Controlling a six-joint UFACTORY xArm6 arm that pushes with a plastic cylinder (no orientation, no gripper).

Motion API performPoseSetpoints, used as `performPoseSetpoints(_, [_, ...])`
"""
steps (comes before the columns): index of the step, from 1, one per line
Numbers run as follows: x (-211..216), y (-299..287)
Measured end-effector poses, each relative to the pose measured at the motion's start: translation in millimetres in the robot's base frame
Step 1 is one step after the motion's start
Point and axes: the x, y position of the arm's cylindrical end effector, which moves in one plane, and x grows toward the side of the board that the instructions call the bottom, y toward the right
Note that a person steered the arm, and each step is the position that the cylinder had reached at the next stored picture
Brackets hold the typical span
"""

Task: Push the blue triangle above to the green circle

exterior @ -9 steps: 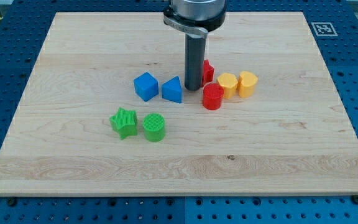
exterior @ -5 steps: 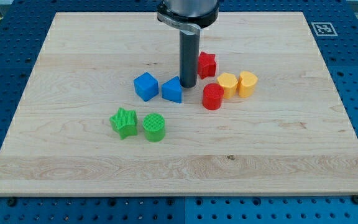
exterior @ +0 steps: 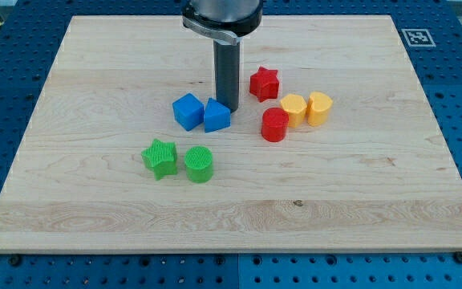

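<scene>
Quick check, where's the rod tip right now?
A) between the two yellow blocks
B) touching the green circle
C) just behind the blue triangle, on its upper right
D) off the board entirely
C: my tip sits right at the upper-right edge of the blue triangle, which is pressed up beside the blue cube; the green circle lies well below, apart from the tip.

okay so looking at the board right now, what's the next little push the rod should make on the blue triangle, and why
Probably a short push toward the view's bottom. My tip sits at the upper right edge of the blue triangle, which lies against the blue cube. The green circle lies below and slightly left, so pushing down from this side should carry the triangle to the spot just above it.
</scene>
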Motion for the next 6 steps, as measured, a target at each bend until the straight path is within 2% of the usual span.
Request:
performPoseSetpoints(2, [0.0, -39.3])
performPoseSetpoints(3, [0.0, -39.3])
performPoseSetpoints(4, [0.0, -7.5])
performPoseSetpoints(6, [21.1, -3.9])
